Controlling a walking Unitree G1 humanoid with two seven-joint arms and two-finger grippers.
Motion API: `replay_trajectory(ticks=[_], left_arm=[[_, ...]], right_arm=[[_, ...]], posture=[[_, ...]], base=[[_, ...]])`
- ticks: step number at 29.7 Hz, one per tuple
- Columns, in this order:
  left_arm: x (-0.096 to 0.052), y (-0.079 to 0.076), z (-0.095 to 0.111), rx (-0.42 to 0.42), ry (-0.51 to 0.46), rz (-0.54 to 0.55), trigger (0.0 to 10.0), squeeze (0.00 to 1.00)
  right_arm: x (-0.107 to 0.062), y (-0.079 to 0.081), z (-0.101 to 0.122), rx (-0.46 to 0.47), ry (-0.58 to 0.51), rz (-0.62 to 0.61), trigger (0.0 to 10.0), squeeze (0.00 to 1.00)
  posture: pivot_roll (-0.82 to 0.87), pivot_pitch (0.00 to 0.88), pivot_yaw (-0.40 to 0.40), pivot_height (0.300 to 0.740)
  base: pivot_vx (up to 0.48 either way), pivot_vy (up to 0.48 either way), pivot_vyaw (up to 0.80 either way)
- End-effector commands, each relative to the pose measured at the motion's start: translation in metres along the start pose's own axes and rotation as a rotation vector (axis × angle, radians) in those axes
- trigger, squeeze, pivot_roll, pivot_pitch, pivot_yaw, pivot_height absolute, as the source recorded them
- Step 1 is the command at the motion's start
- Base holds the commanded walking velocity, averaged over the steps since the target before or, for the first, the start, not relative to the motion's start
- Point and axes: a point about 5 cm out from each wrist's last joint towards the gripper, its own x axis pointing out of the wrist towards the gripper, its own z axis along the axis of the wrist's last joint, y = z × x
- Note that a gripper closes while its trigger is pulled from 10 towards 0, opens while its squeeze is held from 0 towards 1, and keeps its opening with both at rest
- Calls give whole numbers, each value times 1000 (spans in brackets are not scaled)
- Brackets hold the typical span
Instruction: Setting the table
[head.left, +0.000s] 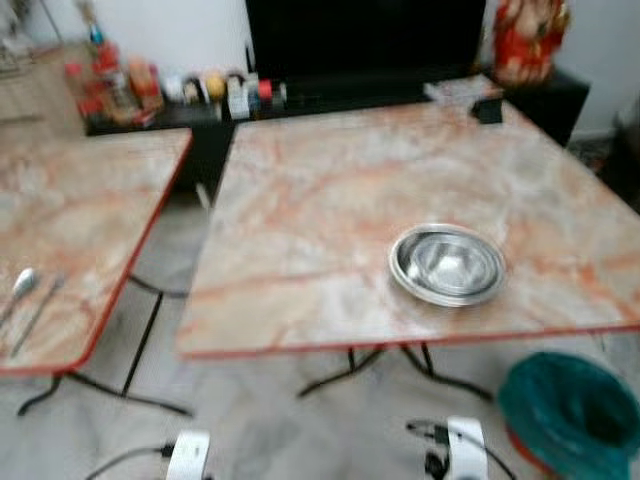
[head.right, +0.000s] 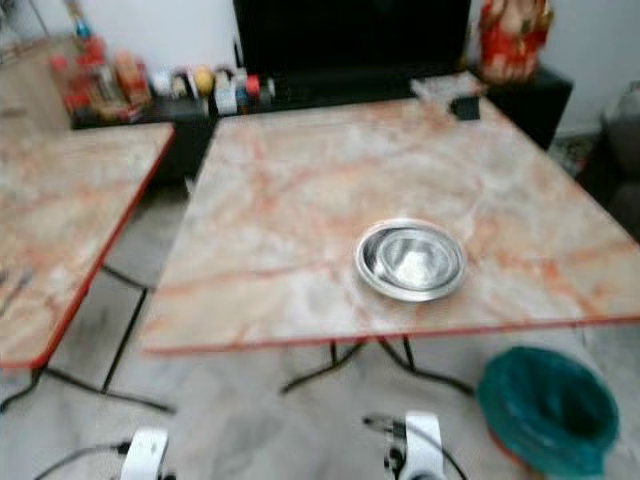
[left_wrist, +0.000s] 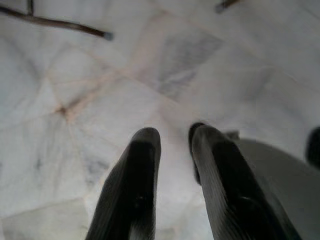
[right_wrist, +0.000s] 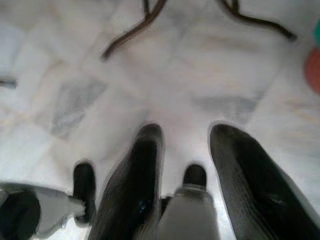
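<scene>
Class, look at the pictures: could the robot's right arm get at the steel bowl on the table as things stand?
Probably yes. The bowl sits near the table's front edge on the robot's right, with nothing around it. The right gripper hangs low, open and holding nothing, pointing at the floor, so it must first lift above the edge.

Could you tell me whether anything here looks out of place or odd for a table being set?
Nothing is spilled or damaged. The metal bowl sits upright alone near the front edge of the marble-pattern table, while the spoon lies on the separate table to the left, apart from it.
</scene>
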Motion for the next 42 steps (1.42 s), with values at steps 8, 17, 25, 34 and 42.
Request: replay_trajectory(ticks=[8, 17, 25, 34, 42], left_arm=[[-2, 12, -6, -12, 28, 37, 10000, 0], [-2, 16, -2, -23, 22, 53, 10000, 0], [-3, 18, -9, -39, 37, 68, 10000, 0], [-4, 18, -10, -56, 38, 79, 10000, 0], [-4, 19, -10, -62, 36, 85, 10000, 0]], right_arm=[[2, 12, 6, 7, -18, 33, 10000, 0], [2, 10, 8, 25, -26, 21, 10000, 0], [2, 7, 7, 36, -27, 9, 10000, 0], [3, 8, 9, 37, -31, 12, 10000, 0], [3, 8, 9, 36, -30, 11, 10000, 0]], posture=[[27, 0, 61, 740], [29, 0, 68, 740], [39, 0, 68, 740], [45, 0, 63, 740], [45, 0, 64, 740]], base=[[0, 480, 0], [0, 480, 0], [0, 480, 0], [0, 480, 0], [0, 480, 0]])
